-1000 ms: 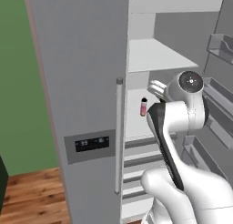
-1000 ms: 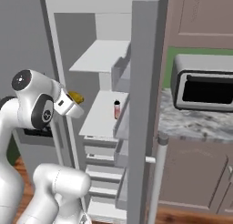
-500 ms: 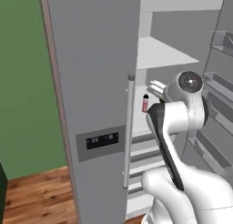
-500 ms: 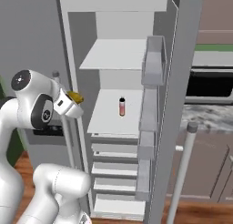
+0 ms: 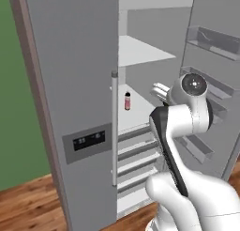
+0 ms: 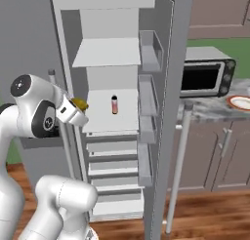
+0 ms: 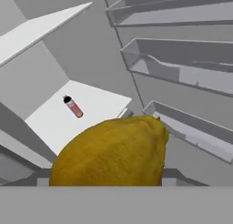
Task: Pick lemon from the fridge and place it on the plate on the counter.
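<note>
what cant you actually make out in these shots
- Finger tips: in the hand view, the dark yellow-olive lemon covers them.
- White plate with orange-red rim: right base view, cut off by the right edge.
- Gripper: left base view, the arm's white wrist hides its tips.
- Slim pink bottle: label too small to read.

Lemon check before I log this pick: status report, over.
Gripper shut on lemon, outside the fridge. Plate on counter, far right. Open fridge door between.
</note>
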Available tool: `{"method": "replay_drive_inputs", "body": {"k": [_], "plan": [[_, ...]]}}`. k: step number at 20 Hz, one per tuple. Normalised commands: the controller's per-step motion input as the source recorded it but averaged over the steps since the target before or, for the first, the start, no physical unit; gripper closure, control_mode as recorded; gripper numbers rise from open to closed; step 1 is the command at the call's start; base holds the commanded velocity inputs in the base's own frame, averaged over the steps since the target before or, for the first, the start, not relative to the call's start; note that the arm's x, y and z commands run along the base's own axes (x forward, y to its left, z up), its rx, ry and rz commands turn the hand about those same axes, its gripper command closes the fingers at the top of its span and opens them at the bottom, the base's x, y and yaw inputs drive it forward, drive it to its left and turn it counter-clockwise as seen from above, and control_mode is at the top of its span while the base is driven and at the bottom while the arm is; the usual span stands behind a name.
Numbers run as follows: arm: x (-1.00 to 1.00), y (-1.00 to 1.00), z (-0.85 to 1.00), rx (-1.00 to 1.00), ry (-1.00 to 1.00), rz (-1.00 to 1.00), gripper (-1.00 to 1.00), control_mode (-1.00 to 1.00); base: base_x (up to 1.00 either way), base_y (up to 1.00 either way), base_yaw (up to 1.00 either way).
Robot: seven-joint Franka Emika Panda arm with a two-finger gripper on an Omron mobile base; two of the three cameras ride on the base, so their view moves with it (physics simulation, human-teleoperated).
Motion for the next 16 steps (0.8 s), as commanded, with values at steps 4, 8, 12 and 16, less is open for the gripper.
{"method": "replay_drive_inputs", "body": {"k": [4,8,12,16], "plan": [[0.00,0.00,0.00,0.00,0.00,0.00,1.00,1.00,-0.51,0.08,-0.34],[0.00,0.00,0.00,0.00,0.00,0.00,1.00,1.00,-0.47,0.01,-0.35],[0.00,0.00,0.00,0.00,0.00,0.00,1.00,1.00,-0.45,0.00,-0.33],[0.00,0.00,0.00,0.00,0.00,0.00,1.00,1.00,-0.50,0.00,-0.28]]}}
